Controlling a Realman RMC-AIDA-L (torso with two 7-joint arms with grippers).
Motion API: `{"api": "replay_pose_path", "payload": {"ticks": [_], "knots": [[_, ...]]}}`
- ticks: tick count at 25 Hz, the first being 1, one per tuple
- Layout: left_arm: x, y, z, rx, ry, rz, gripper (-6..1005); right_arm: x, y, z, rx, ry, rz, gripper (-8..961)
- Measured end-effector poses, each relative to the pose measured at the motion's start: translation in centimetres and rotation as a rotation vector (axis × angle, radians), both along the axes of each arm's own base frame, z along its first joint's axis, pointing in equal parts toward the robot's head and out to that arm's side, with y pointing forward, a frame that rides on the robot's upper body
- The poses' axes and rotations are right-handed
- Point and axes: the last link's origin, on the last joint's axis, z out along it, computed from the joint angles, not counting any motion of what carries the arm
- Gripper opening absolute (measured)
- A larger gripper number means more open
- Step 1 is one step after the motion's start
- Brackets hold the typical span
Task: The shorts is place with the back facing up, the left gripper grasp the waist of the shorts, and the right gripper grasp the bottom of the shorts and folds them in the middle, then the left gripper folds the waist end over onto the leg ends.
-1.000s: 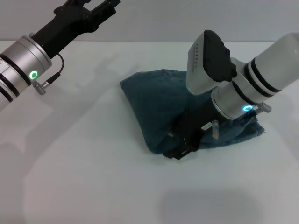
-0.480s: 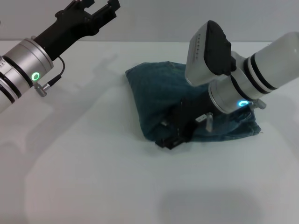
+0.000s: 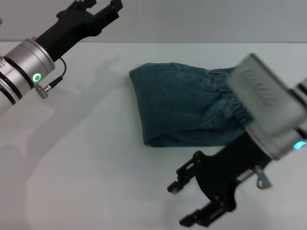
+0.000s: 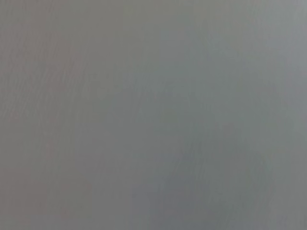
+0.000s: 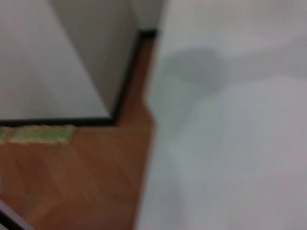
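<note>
The blue denim shorts (image 3: 180, 108) lie folded in a compact bundle at the middle of the white table (image 3: 86, 172). Their gathered waist (image 3: 231, 101) shows on top at the bundle's right side; I cannot make out the leg ends. My right gripper (image 3: 183, 203) hovers open and empty near the table's front, clear of the cloth's near edge. High at the back left, far from the shorts, my left gripper (image 3: 98, 5) is open and holds nothing. The left wrist view is plain grey.
The right wrist view shows the white table (image 5: 230, 143) ending at an edge, with brown wooden floor (image 5: 72, 182) and a pale wall (image 5: 62, 57) beyond it. Bare tabletop surrounds the shorts to the left and front.
My right gripper has come off the shorts and pulled back toward the table's front, now open. The bundle has settled flat with the waist uncovered. The left arm has barely moved.
</note>
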Motion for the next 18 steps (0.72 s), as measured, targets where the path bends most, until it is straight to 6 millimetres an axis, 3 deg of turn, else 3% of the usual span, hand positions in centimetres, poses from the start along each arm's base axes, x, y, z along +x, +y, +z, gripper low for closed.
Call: {"api": "replay_pose_path", "payload": {"ticks": [4, 8, 12, 18], "knots": [[0.0, 0.0, 0.0, 0.000, 0.000, 0.001, 846, 0.4, -1.6, 3.1, 0.019, 0.185, 0.019, 630], [-0.2, 0.1, 0.0, -0.002, 0.001, 0.012, 846, 1.7, -2.0, 7.5, 0.188, 0.508, -0.022, 630], [-0.7, -0.2, 0.0, 0.024, 0.027, 0.013, 846, 4.5, -1.5, 11.5, 0.477, 0.744, -0.133, 630], [-2.4, -1.7, 1.0, 0.206, 0.056, -0.019, 847, 10.4, -1.0, 14.3, 0.936, 0.948, -0.261, 630]]}}
